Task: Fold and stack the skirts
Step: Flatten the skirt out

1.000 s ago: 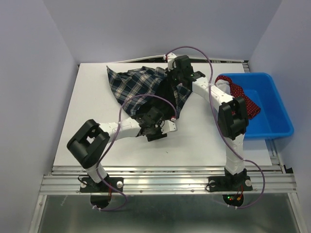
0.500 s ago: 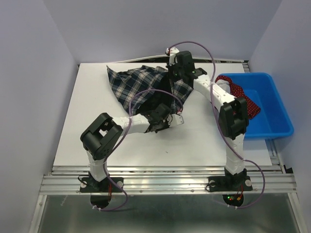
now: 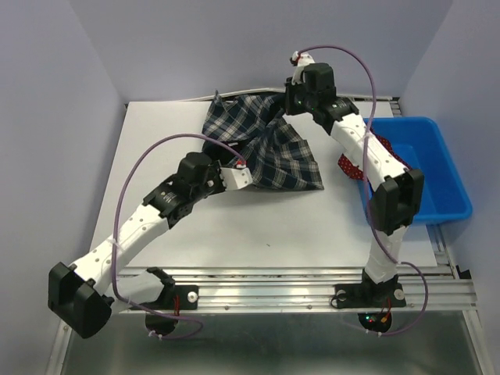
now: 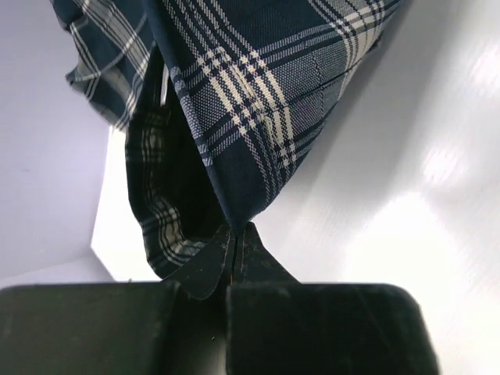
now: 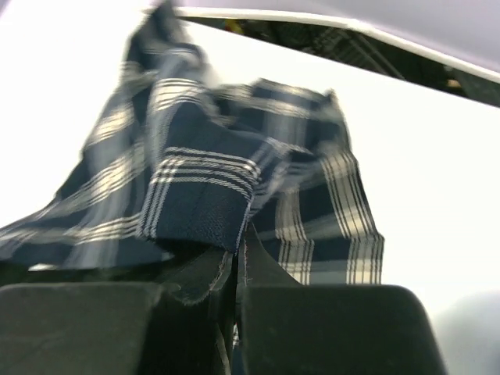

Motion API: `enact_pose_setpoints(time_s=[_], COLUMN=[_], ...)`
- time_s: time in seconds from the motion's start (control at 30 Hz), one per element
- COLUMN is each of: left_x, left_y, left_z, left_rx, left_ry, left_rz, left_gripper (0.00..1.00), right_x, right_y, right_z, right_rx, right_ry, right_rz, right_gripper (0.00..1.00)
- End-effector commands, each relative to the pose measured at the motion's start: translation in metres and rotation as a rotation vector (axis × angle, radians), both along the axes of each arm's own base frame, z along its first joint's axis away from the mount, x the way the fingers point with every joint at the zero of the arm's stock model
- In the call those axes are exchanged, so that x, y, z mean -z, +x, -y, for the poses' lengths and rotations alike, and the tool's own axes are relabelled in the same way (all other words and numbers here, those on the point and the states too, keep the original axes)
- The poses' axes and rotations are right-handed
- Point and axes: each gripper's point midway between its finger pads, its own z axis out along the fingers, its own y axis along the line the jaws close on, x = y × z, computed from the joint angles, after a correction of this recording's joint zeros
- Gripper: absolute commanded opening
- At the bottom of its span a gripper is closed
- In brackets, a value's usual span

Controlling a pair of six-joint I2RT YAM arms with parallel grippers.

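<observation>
plaid skirt (image 3: 266, 144) — navy-and-white, rumpled, spread over the table's (image 3: 156, 164) far middle | left gripper (image 4: 234, 236) clamped on its near-left edge | right gripper (image 5: 238, 238) pinched on a folded hem at the far side | red dotted skirt (image 3: 348, 166) — hangs over the blue bin's (image 3: 445, 195) left rim

White arms (image 3: 134, 230), black joints (image 3: 76, 295), purple cables (image 3: 344, 48)

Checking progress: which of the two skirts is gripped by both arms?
The plaid skirt, pinched by the left gripper and right gripper; the red polka-dot skirt drapes over the blue bin instead.
</observation>
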Motion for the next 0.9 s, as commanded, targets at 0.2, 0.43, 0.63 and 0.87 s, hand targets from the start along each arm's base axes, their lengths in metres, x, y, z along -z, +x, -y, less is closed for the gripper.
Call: enact_pose_setpoints(time_s=[0.2,0.43,0.63,0.87], left_x=[0.091,0.126,0.124,0.081], left_y=[-0.083,-0.085,-0.064,-0.056], left_z=[-0.089,-0.099,-0.105,-0.094], left_rx=[0.107,0.078,-0.021,-0.025], left_ry=[0.385,0.301,0.094,-0.112], left_rz=[-0.266,-0.377,-0.517,-0.476], left_gripper=[0.00,0.00,0.21,0.83], right_x=[0.008,0.083,0.040,-0.025], right_y=[-0.072,-0.113,-0.115,-0.122], right_z=[0.051,0.040,0.010,-0.010], right_rx=[-0.035,-0.221,-0.409,-0.706], right_ry=[-0.026,-0.091,-0.024,-0.108], right_rz=[-0.041,-0.264,-0.214,-0.007], right_gripper=[0.01,0.01,0.68,1.00])
